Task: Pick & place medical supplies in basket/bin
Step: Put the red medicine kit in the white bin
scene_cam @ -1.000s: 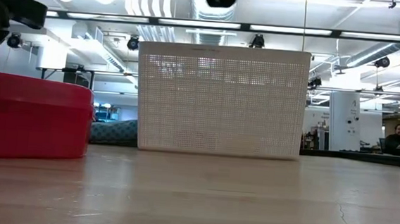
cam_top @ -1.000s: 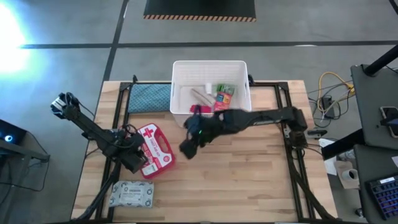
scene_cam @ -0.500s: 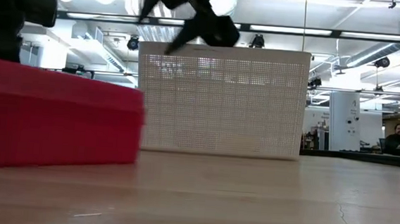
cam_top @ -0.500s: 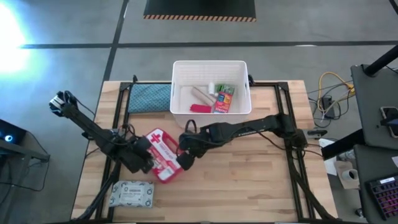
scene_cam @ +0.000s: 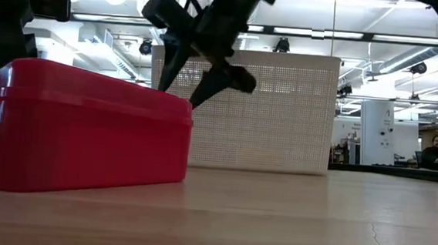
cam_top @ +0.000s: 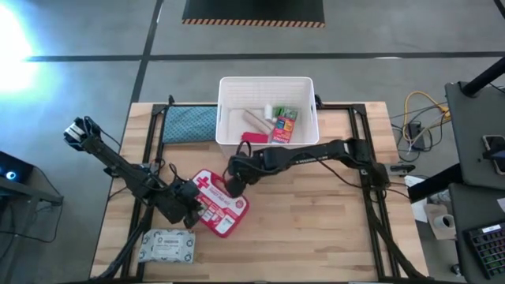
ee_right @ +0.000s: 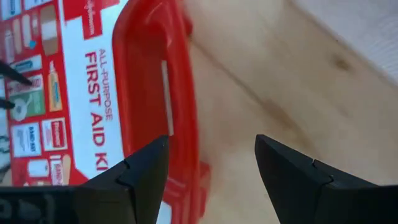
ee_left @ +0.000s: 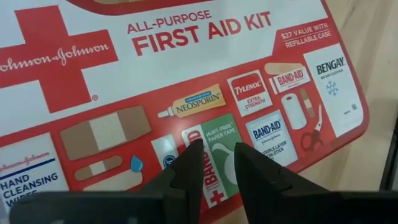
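High view kit: glossy red rigid first-aid case [cam_top: 220, 203], centre-left on wooden desk [cam_top: 316, 229].
Left claw [cam_top: 192, 207]: fingers nearly together over the lid, gripping the kit.
Right claw [cam_top: 235, 178]: spread, empty.
Bin: white perforated plastic tub [cam_top: 267, 85].

Blue-grey cloth pad [cam_top: 189, 124] flat on wooden table [cam_top: 316, 221]; person [scene_cam: 436, 150] seated in background.

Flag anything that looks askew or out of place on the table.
The first-aid kit lies skewed to the table edges, between the left gripper and the open right gripper. The wipes pack sits near the table's front edge, far from the basket. Nothing looks spilled or damaged.
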Controlling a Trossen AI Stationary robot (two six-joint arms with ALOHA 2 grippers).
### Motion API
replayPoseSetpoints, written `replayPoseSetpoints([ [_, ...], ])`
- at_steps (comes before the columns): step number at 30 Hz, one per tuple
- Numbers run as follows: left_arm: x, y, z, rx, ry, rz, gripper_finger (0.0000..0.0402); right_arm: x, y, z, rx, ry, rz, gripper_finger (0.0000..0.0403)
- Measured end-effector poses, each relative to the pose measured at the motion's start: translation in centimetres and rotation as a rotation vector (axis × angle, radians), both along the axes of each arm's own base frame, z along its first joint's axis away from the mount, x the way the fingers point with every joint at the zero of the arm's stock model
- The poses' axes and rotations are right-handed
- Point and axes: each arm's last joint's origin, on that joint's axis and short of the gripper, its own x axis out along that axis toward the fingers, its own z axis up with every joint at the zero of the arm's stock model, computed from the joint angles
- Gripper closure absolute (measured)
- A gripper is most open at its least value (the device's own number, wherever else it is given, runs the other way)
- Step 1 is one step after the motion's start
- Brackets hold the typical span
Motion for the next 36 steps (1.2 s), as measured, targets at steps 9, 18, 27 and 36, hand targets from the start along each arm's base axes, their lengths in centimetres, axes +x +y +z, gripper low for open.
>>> replayPoseSetpoints([
  [9,0.0,0.1,-0.3,0.027,-0.028,0.03,0.0327,-0.4,1.8,-3.0,0.089,0.0,0.039,0.0177],
  [18,0.1,0.4,-0.4,0.083,-0.064,0.073,0.0327,-0.8,3.5,-4.9,0.16,-0.021,-0.042,0.0177],
  [27,0.4,0.3,-0.3,0.068,-0.09,0.082,0.0327,-2.1,5.7,-6.6,0.152,0.032,-0.135,0.0179],
  [36,1.1,-0.1,1.9,0.1,-0.151,0.024,0.0327,-2.3,5.6,-6.8,0.096,0.038,-0.156,0.0279],
])
